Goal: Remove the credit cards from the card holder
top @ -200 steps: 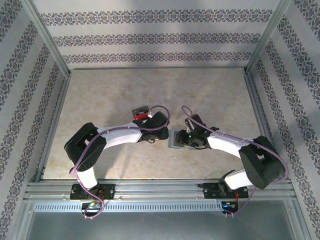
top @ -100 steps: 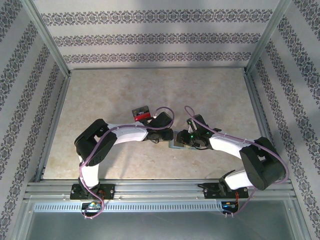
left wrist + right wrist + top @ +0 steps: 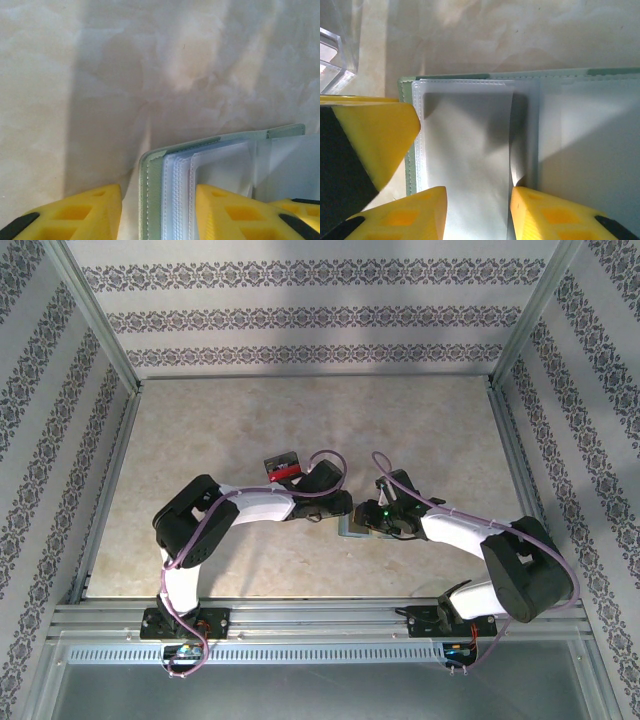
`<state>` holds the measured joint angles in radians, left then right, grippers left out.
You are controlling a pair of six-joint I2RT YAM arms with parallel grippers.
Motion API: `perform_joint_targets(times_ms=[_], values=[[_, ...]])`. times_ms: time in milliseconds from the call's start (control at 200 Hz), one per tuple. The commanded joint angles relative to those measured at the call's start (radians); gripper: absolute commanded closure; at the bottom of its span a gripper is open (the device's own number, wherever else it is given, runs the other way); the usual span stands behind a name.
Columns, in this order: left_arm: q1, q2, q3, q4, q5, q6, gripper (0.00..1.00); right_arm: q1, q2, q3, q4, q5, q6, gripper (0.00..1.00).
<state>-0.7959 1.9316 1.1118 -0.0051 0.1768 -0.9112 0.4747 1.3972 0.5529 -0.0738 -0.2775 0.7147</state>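
The card holder (image 3: 350, 532) lies open on the table between my two grippers, mostly covered by them. In the left wrist view its pale green cover and stacked clear sleeves (image 3: 150, 190) stand between the yellow fingers of my left gripper (image 3: 157, 215). That gripper is open: the right finger touches the sleeves and the left one stays apart from the cover. My right gripper (image 3: 479, 215) is open over a clear sleeve page (image 3: 470, 140), one finger on each side of it. Beside that page is a yellow finger (image 3: 375, 135) of the left gripper. The credit cards are hidden.
A clear plastic tray (image 3: 283, 468) with red and black contents sits just behind the left wrist; its corner (image 3: 335, 50) shows in the right wrist view. Metal rails (image 3: 110, 490) and patterned walls border the table. Bare marble surface (image 3: 320, 420) lies behind the arms.
The left arm has swung right, bringing its gripper up to the card holder's left edge. The right gripper has shifted slightly over the holder.
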Motion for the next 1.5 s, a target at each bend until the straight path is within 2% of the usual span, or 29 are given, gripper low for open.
perform_joint_targets(times_ms=[0,180,565,879,1109,1324,1494], values=[[0.015,0.013,-0.039,0.123,0.039,-0.042,0.62,-0.008,-0.011,-0.022,-0.025,0.011,0.016,0.60],[0.018,-0.001,-0.088,0.247,0.059,-0.064,0.73,-0.014,-0.013,-0.021,-0.019,0.004,0.017,0.60],[0.017,0.020,-0.120,0.476,0.149,-0.091,0.74,-0.031,0.002,-0.031,0.014,-0.017,0.027,0.60],[0.017,0.012,-0.138,0.462,0.141,-0.098,0.82,-0.033,-0.013,-0.030,0.017,-0.023,0.034,0.60],[0.018,-0.014,-0.145,0.416,0.116,-0.072,1.00,-0.036,-0.064,-0.027,-0.006,-0.025,0.035,0.59],[0.017,-0.079,-0.166,0.385,0.075,-0.039,1.00,-0.035,-0.129,-0.009,-0.058,-0.020,0.018,0.59],[0.017,-0.160,-0.191,0.329,0.012,-0.002,1.00,0.001,-0.173,0.031,-0.149,0.047,-0.007,0.55]])
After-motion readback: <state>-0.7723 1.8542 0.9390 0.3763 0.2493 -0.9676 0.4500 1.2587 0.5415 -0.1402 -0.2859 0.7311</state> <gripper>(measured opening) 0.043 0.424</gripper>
